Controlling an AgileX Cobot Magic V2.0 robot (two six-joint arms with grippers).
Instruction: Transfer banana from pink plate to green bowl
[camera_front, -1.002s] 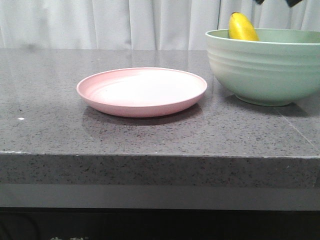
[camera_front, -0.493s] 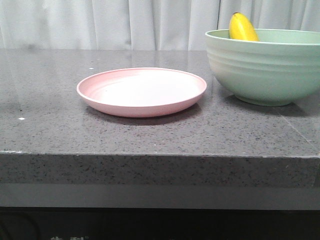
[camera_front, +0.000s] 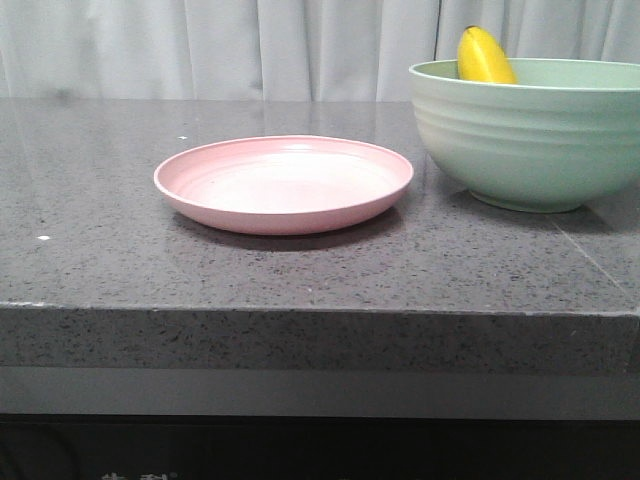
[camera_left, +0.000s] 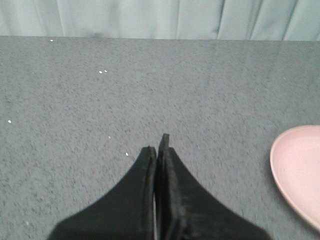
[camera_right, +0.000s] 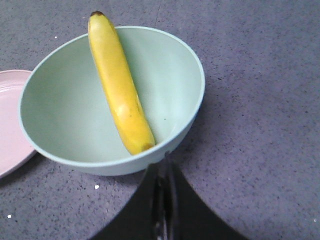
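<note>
Transfer looks done: the banana (camera_right: 121, 90) lies inside the green bowl (camera_right: 182, 67), leaning on its wall with the stem tip poking over the rim, and the pink plate (camera_front: 283, 184) sits bare just beside the bowl. Left gripper (camera_left: 157, 146) and right gripper (camera_right: 164, 161) both have jaws together, holding nothing (right one hovers near the bowl's rim). Count: one banana, one plate, one bowl, two grippers.

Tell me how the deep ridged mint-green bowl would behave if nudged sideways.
The deep ridged mint-green bowl narrows to a small base, so a push high on its wall might rock it. The yellow banana leaning against one side would probably slide. The polished grey stone counter looks smooth, so the bowl may skid.
</note>
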